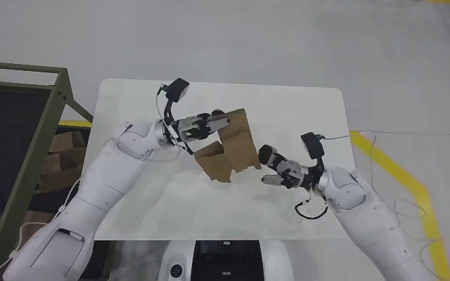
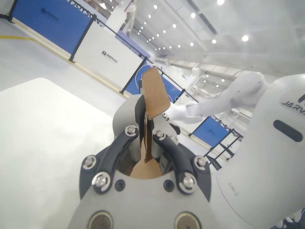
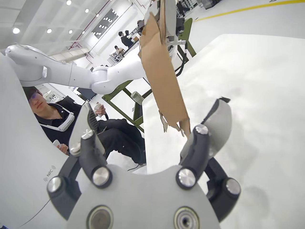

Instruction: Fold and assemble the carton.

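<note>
The left gripper [image 1: 214, 124] is clamped on the carton [image 1: 232, 144], with both fingers pressed together on an upper flap at the carton's far-left corner. In the left wrist view the left gripper [image 2: 145, 117] pinches the edge of the brown board between its dark pads, and a flap of the carton [image 2: 155, 89] stands up beyond the fingertips with its flat face in view.

The carton is brown corrugated card, only partly folded. One broad panel faces up and a smaller flap [image 1: 213, 163] bends down on its near-left side. It lies over the middle of the white table [image 1: 309, 105]. Whether its lower edge touches the table top cannot be told.

The right gripper [image 1: 269, 167] sits just beside the carton's near-right edge with its fingers spread wide apart, holding nothing. In the right wrist view the right gripper [image 3: 152, 120] gapes toward the carton [image 3: 162, 77], whose ragged lower corner hangs close to one finger [image 3: 220, 117]. Contact there cannot be made out.

Well away from the carton, past the table's left side, stands a green metal frame [image 1: 39, 105]. On the opposite side of the carton a yellow floor line [image 1: 394, 165] runs across the floor.
</note>
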`<state>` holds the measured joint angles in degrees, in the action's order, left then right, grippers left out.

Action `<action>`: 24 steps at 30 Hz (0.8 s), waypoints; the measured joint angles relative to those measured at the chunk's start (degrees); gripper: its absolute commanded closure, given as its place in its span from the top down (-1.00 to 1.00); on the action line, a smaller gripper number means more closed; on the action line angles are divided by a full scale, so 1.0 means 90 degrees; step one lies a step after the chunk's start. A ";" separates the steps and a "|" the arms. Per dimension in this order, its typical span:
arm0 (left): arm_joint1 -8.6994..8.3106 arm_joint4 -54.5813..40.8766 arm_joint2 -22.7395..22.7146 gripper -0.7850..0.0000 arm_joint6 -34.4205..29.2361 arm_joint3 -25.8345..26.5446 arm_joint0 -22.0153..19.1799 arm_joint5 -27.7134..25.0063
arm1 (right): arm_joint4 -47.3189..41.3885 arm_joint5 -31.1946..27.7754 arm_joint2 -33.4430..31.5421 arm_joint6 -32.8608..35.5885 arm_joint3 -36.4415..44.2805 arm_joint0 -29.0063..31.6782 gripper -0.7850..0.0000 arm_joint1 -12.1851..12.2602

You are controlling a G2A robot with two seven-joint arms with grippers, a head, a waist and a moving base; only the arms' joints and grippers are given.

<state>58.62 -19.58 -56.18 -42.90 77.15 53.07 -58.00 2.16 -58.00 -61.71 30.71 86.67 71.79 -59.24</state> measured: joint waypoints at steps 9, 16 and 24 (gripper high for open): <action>0.0039 -0.0882 -0.0032 -1.00 -0.0376 -0.0098 0.0029 0.0000 | 0.2093 0.0002 -0.0771 -0.2367 0.0105 0.0572 1.00 -0.0116; 0.0027 -0.1115 0.0067 -1.00 -0.0375 -0.0276 -0.0056 0.0000 | 0.5086 0.0807 -0.1143 -0.6187 0.0520 0.1419 1.00 -0.0327; 0.0027 -0.1106 0.0065 -1.00 -0.0375 -0.0275 -0.0055 0.0000 | 0.4738 0.0764 -0.1145 -0.5434 0.0520 0.1392 1.00 -0.0325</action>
<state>58.87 -29.54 -55.60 -46.28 74.67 52.58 -58.00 44.81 -51.12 -72.02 -18.20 91.35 84.32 -62.16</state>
